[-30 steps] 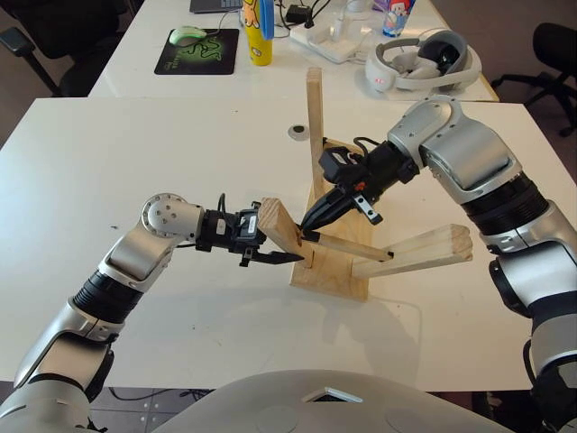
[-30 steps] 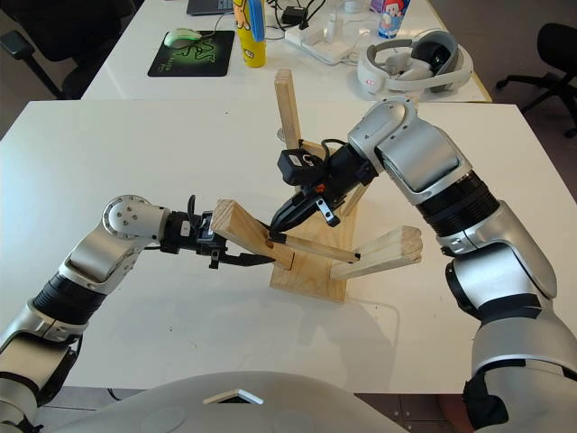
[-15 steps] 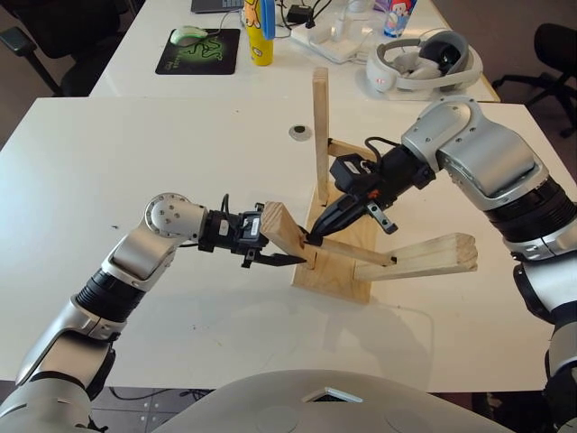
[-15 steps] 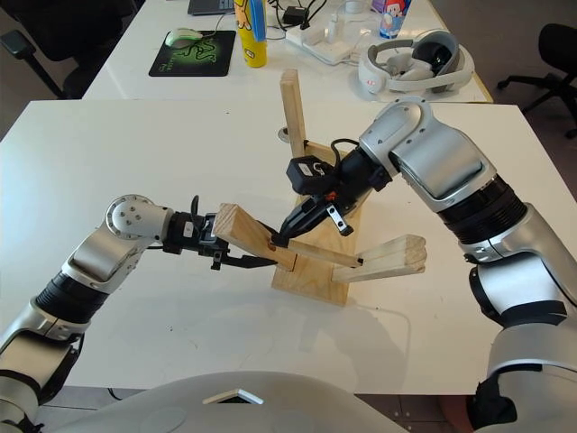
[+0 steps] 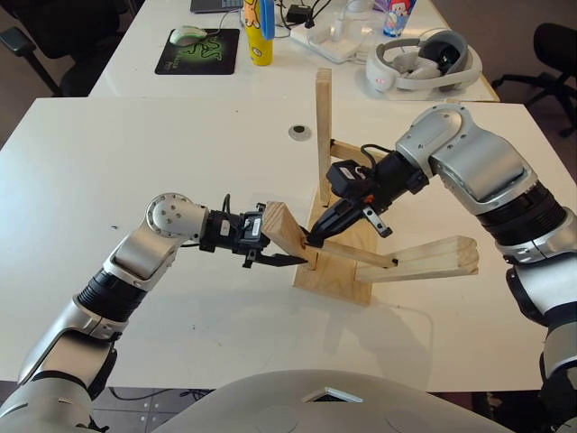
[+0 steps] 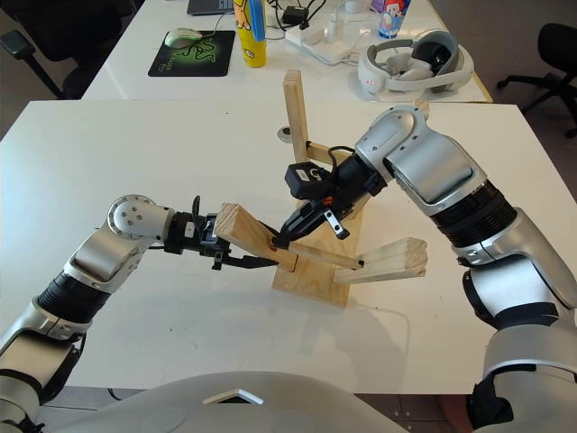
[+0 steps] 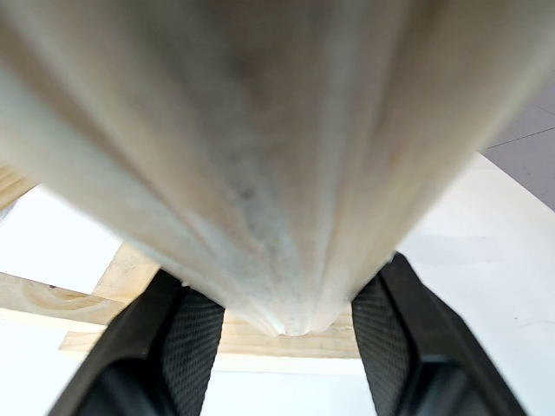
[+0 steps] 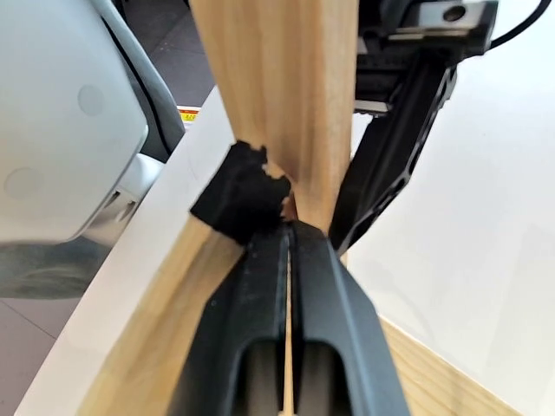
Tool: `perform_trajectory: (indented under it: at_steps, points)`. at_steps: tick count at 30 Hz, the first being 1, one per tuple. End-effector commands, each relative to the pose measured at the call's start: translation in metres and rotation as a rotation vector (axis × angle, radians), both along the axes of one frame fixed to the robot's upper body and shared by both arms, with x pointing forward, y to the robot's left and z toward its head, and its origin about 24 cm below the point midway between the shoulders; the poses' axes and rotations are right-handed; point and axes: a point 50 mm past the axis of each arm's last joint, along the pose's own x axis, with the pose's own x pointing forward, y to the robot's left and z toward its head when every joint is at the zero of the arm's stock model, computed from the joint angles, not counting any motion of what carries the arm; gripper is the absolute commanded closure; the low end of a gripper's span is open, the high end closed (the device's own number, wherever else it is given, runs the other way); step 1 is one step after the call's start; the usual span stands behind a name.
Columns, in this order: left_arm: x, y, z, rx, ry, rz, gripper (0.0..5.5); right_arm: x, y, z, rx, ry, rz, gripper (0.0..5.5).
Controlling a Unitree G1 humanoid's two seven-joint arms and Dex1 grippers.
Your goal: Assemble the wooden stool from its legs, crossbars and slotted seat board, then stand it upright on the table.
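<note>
My left claw was clamped on the stool's near leg, with the seat board resting mid-tabletop — my right claw, pinched shut and empty, pressed the crossbar joint. An off-axis push there could pop that leg loose.

The seat board is pale, bare wood, matt and unvarnished, with grain showing. The leg at the seat board's left end is the same raw wood, sanded smooth, its edges rounded. The crossbar above the seat board is a slightly yellower wood with fine straight grain. On the left gripper, the fingers carry matt black pads with a fine checkered texture. On the right gripper, the fingers are smooth black plastic with a faint sheen. The surface under the seat board is smooth, white and slightly glossy.
</note>
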Motion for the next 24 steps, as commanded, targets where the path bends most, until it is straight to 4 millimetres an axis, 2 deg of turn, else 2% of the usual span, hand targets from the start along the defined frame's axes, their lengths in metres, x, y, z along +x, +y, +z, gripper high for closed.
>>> perform_trajectory:
  at_steps: [1, 4, 6, 9, 15, 24]
  points:
    - [0.005, 0.018, -0.031, 0.297, 0.010, 0.044, 3.46, 0.005, 0.015, 0.023, 0.088, -0.023, 0.076, 5.50]
    - [0.007, 0.018, -0.029, 0.305, 0.005, 0.038, 3.46, 0.022, 0.018, 0.047, 0.186, -0.051, 0.012, 5.50]
    - [0.007, 0.019, -0.029, 0.309, 0.005, 0.035, 3.46, 0.027, 0.018, 0.066, 0.269, 0.000, -0.022, 5.50]
    - [0.007, 0.019, -0.030, 0.310, 0.005, 0.034, 3.46, 0.023, 0.014, 0.074, 0.305, 0.083, -0.023, 5.50]
    - [0.007, 0.019, -0.031, 0.310, 0.004, 0.034, 3.46, 0.003, 0.000, 0.049, 0.181, 0.124, 0.039, 5.50]
    - [0.007, 0.018, -0.030, 0.307, 0.000, 0.027, 3.46, -0.002, -0.006, 0.004, 0.008, 0.066, 0.075, 5.50]
